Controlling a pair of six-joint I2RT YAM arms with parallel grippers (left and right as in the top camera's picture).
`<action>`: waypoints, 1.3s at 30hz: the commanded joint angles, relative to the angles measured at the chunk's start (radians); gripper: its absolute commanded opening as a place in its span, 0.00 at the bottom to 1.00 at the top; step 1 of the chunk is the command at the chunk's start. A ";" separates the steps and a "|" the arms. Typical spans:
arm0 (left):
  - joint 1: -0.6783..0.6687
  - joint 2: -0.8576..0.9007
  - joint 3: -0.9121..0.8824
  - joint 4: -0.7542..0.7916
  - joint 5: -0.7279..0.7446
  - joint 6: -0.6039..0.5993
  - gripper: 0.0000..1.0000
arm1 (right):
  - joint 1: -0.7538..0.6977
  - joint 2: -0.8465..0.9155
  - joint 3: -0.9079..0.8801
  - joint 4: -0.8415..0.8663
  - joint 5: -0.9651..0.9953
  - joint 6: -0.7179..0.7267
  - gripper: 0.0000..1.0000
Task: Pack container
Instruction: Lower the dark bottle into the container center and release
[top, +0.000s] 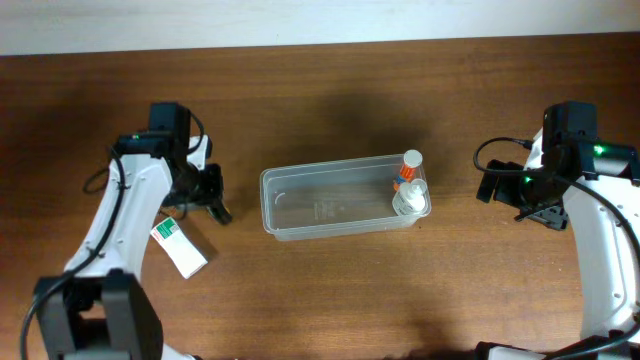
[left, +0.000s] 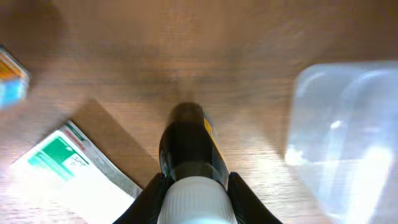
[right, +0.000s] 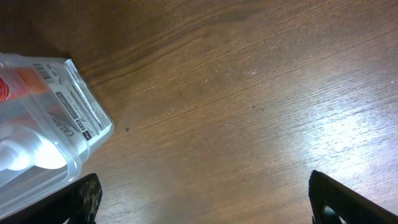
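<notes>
The clear plastic container (top: 330, 200) lies mid-table, with two small bottles (top: 409, 185) at its right end, one white-capped with an orange label. My left gripper (top: 212, 195) is left of the container and shut on a dark bottle with a white cap (left: 189, 158), held over the wood. The container's corner shows at the right of the left wrist view (left: 348, 124). My right gripper (right: 205, 199) is open and empty, right of the container (right: 43, 118), over bare wood.
A white box with a green label (top: 178, 246) lies on the table below my left gripper, also in the left wrist view (left: 68, 168). A small blue and orange item (left: 11, 78) sits at the far left of that view.
</notes>
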 joint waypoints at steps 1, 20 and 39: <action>-0.062 -0.125 0.170 -0.028 0.029 0.002 0.06 | -0.003 -0.002 -0.005 0.003 -0.006 -0.006 0.98; -0.610 0.082 0.271 0.179 0.026 0.002 0.04 | -0.003 -0.002 -0.005 0.006 -0.006 -0.006 0.98; -0.655 0.267 0.285 0.245 0.026 0.002 0.78 | -0.003 -0.002 -0.005 0.006 -0.006 -0.006 0.98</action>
